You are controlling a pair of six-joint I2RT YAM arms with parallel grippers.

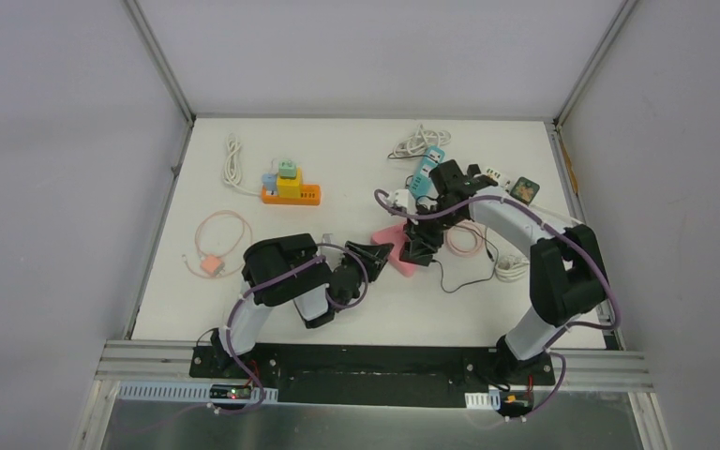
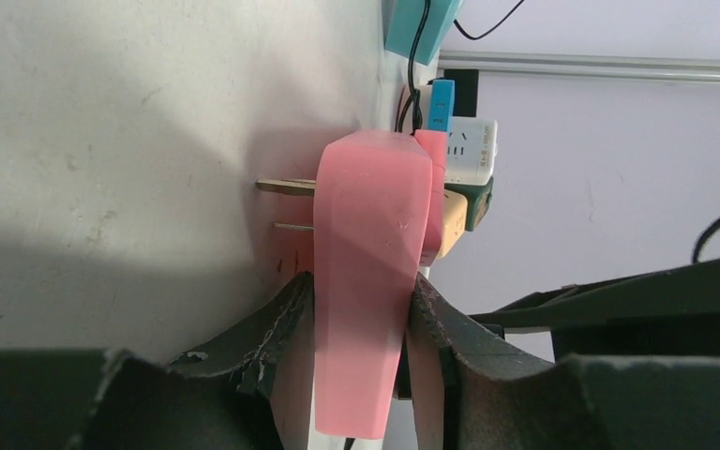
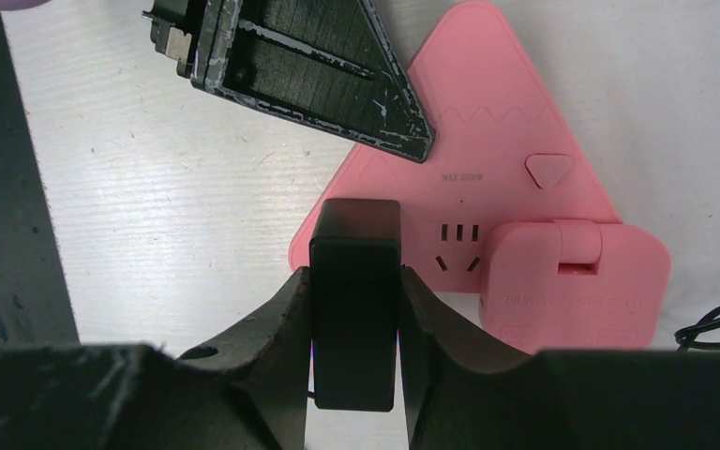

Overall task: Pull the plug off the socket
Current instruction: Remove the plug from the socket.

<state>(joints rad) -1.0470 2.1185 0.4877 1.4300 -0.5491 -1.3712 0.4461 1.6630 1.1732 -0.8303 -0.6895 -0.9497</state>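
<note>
The black plug (image 3: 354, 309) is pinched by the right hand (image 3: 354, 277) at the face of the pink socket (image 3: 487, 141), near the middle of the surface (image 1: 356, 150). Whether its pins are seated cannot be told. The socket's near edge is clamped by the left hand (image 2: 361, 292). That grip sits on a narrow tapering edge, so the socket is likely to slip free and be dragged up with the plug. A skewed pull could jam the pins, and the smooth plug could slide out of the fingers. The black cable (image 1: 464, 277) trailing beside the right arm may be snagged. The surface is white and matt, and an orange power strip (image 1: 291, 194) and 2 coiled white cables (image 1: 232, 161) are laid at its far side. It is enclosed by plain pale walls (image 1: 366, 56).
</note>
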